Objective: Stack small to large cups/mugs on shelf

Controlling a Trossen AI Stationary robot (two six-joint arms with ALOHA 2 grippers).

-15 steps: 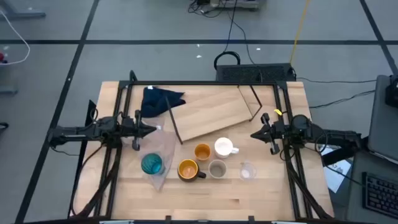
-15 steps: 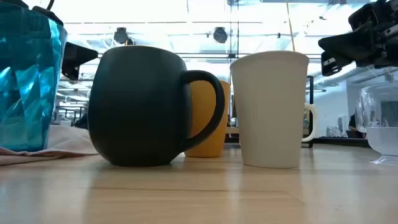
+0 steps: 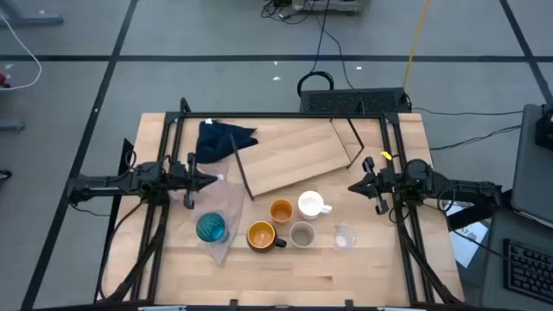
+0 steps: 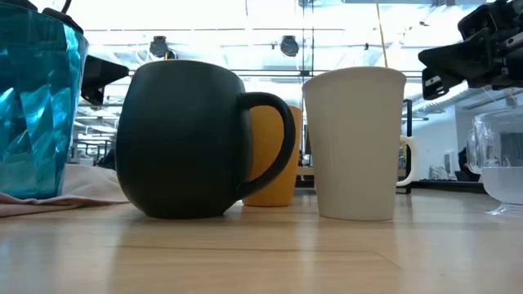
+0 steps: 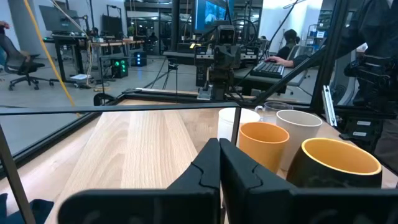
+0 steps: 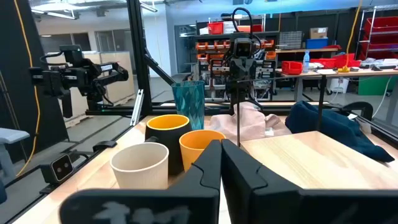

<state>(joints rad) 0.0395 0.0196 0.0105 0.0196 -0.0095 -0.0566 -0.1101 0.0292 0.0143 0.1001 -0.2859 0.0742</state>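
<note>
Six cups stand on their bases near the table's near edge: teal tumbler (image 3: 210,227) on the pinkish cloth, dark mug with orange inside (image 3: 262,235), small orange cup (image 3: 281,210), white handled mug (image 3: 311,204), grey-beige cup (image 3: 301,234) and clear cup (image 3: 344,237). The light-wood shelf board (image 3: 294,155) lies askew behind them, its black rods standing at both ends. My left gripper (image 3: 212,180) hovers shut left of the cups. My right gripper (image 3: 352,187) hovers shut to their right. Both point inward and hold nothing.
A dark blue cloth (image 3: 223,138) lies at the shelf's far-left corner. The pinkish-beige cloth (image 3: 221,212) spreads under and around the teal tumbler. A black rod frame (image 3: 177,130) borders the tabletop. Bare wood lies along the near edge, in front of the cups.
</note>
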